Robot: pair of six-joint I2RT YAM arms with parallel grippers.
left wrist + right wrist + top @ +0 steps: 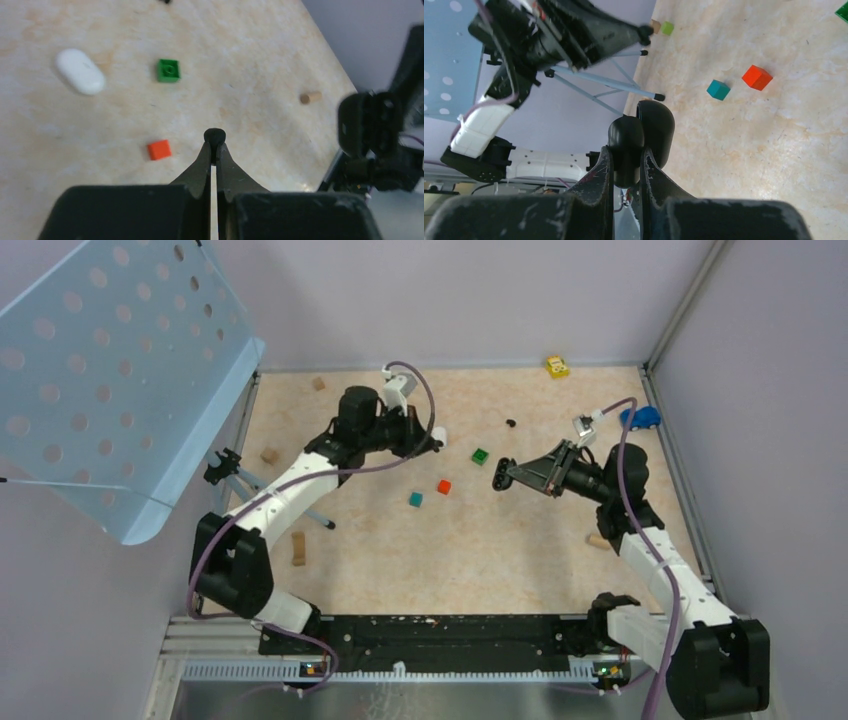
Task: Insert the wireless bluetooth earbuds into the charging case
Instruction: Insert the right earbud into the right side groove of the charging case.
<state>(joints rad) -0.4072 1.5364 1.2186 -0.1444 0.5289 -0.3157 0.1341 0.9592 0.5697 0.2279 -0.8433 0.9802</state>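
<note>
My left gripper is shut on a tiny black earbud at its fingertips, held above the table; in the top view it sits at mid-back. My right gripper is shut on a black charging case, whose lid stands open, held in the air right of centre. A second black earbud lies on the table behind it. A white oval case, closed, lies near the left gripper. No white earbuds are in view.
A green brick, a red cube and a teal cube lie mid-table. Toy cars, yellow and blue, sit at back right. Wooden blocks lie left, and a blue perforated panel on a tripod stands there.
</note>
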